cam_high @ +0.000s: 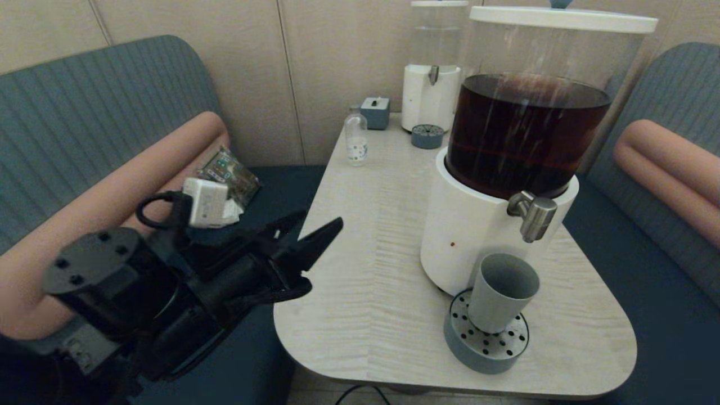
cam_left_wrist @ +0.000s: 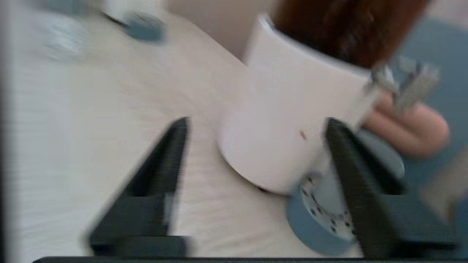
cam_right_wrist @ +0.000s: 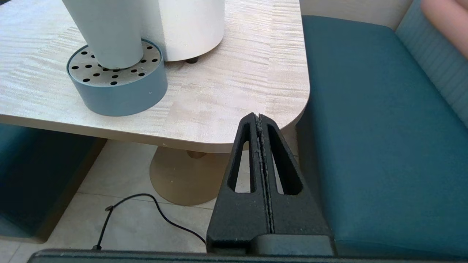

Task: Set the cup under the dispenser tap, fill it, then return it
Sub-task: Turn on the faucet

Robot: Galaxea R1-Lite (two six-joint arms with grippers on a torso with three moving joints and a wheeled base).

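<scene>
The small grey-blue tapered cup (cam_high: 502, 292) stands on the perforated drip tray (cam_high: 487, 344) under the brushed-steel tap (cam_high: 533, 214). The left end effector (cam_high: 318, 260), released, empty, seemingly aimed there, could topple it; right end effector (cam_right_wrist: 260, 120) clenched, parked.

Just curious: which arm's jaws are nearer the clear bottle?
Left. The left gripper, jaws open, hovers by the left edge of the table on the bottle's side; the right gripper, shut, hangs off the near-right corner.

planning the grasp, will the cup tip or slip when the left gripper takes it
The cup looks tall for its narrow foot, which rests on the drip tray, so a sideways nudge could tip it. Its tapered, matte wall may slide down in a loose pinch. It looks empty, so probably light. The left gripper is open, apart from it.
</scene>
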